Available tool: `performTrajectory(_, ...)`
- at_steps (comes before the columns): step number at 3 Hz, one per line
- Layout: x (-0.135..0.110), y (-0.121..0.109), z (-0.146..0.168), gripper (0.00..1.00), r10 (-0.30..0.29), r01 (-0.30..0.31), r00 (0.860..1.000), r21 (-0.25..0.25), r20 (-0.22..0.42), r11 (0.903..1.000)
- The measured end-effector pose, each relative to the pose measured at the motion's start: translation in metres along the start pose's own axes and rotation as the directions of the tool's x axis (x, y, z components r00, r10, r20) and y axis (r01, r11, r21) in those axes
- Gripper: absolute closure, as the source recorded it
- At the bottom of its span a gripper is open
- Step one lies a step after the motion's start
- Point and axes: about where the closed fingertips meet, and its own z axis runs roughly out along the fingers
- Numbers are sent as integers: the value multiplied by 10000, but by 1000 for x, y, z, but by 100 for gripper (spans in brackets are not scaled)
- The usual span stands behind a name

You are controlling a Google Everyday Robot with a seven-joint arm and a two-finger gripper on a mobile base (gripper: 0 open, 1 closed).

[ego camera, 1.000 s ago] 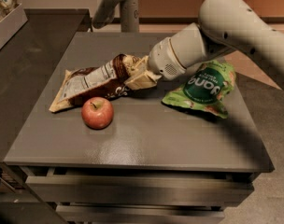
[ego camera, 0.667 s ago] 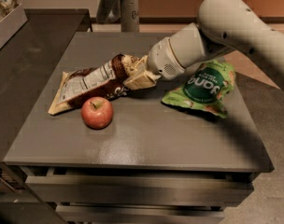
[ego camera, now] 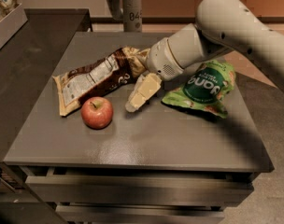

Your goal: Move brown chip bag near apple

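Since the brown chip bag (ego camera: 97,76) lies at about ten o'clock from the claw (ego camera: 141,93), with its long axis running from eight o'clock to two o'clock across the surface (ego camera: 146,143), any further nudge would have to push toward seven o'clock. Its near edge already sits just beside the apple (ego camera: 96,112), at six o'clock of the bag's label. The claw is released; it hangs beside the bag's two-o'clock end. The green bag (ego camera: 202,85) rests at three o'clock of the claw.

Gripper (ego camera: 134,104) is positioned just right of apple (ego camera: 97,112), with brown chip bag (ego camera: 97,76) just behind both.
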Motion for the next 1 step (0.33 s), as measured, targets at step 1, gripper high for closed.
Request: performTrajectory(1, 0, 0, 0, 0, -1, 1, 10000, -1, 0, 10000)
